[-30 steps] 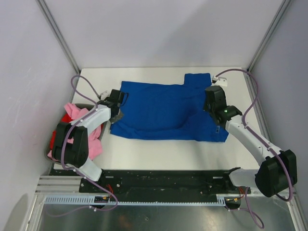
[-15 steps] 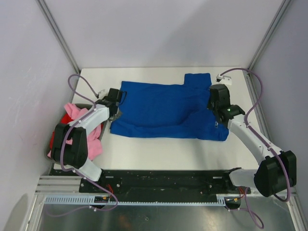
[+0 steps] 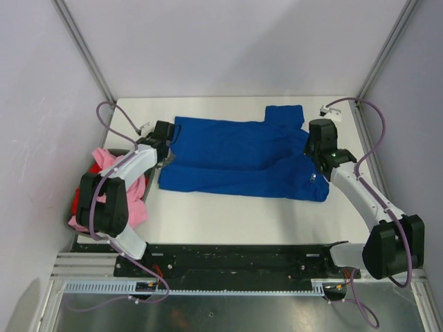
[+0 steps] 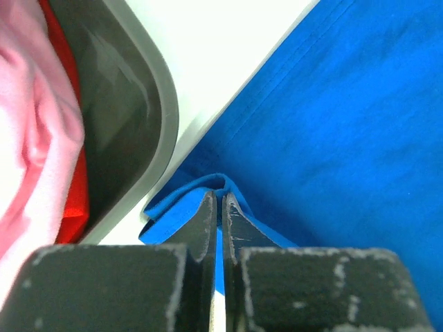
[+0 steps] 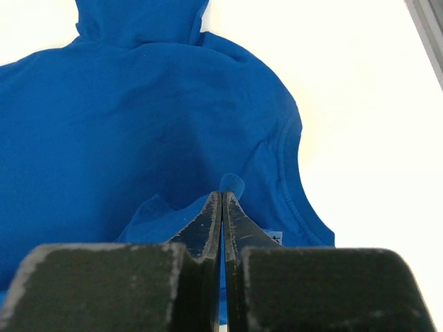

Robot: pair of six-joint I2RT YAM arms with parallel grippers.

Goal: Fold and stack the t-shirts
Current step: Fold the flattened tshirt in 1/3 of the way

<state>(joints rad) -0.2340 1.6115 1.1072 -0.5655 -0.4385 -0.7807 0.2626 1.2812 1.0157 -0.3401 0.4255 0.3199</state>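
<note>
Bench (image 3: pixel 228 214): white, carries everything

Blue t-shirt (image 3: pixel 235 155): spread across the middle of the bench, long axis left to right, one sleeve pointing to the far side; a raised crease runs along its length

Grey bin (image 4: pixel 138 117): off the shirt's left edge, holding the pink t-shirt (image 3: pixel 105 159) and the red t-shirt (image 4: pixel 75 194), both unfolded and bunched

Left claw (image 4: pixel 221 202): pressed together, pinching a small ridge of blue cloth at the shirt's left edge, just beside the bin

Right claw (image 5: pixel 221 197): pressed together, pinching a nub of blue cloth at the right end

Step, as judged: first lengthwise fold of the blue shirt, mid-carry. Next move calls for both claws travelling level, cloth taut between them, edge laid down square before letting go
</note>
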